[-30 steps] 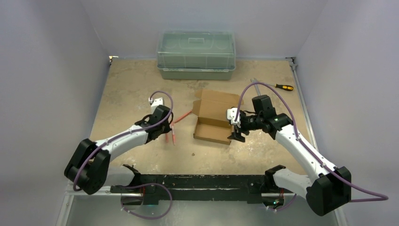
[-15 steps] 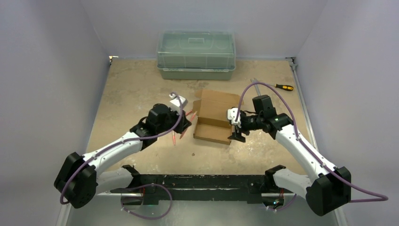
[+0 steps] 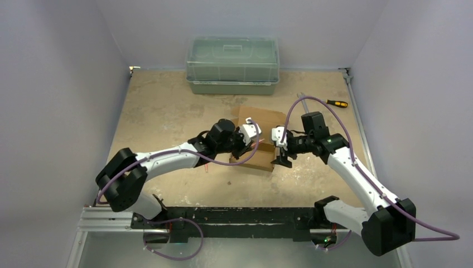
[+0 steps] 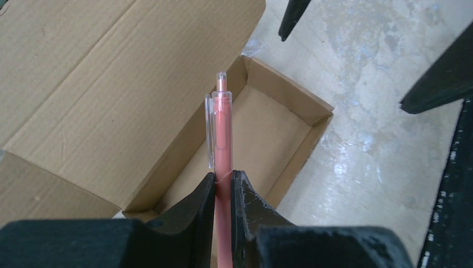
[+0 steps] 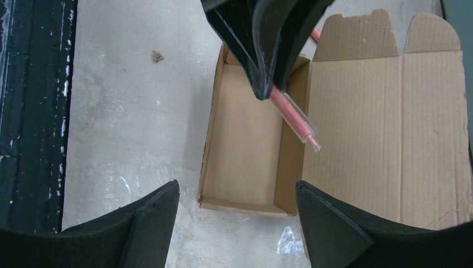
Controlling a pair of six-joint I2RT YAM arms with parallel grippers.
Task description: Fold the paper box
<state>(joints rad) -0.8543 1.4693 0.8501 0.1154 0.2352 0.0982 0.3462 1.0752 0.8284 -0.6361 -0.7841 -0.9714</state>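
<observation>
Tabletop (image 3: pixel 156 111): brown paper box (image 5: pixel 340 111) open-lidded; left tool (image 4: pixel 223 177) grips pen (image 4: pixel 222 128), seemingly above it; right tool (image 5: pixel 235 187) spread.

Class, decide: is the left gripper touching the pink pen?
Touching. The left wrist view shows the left gripper shut on the pink pen, fingers against its barrel, over the paper box.

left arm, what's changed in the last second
The left arm swung right, bringing the left tool, shut on a pink pen, over the open paper box. The right tool stayed open beside the box; box, green bin and screwdriver did not move.
</observation>
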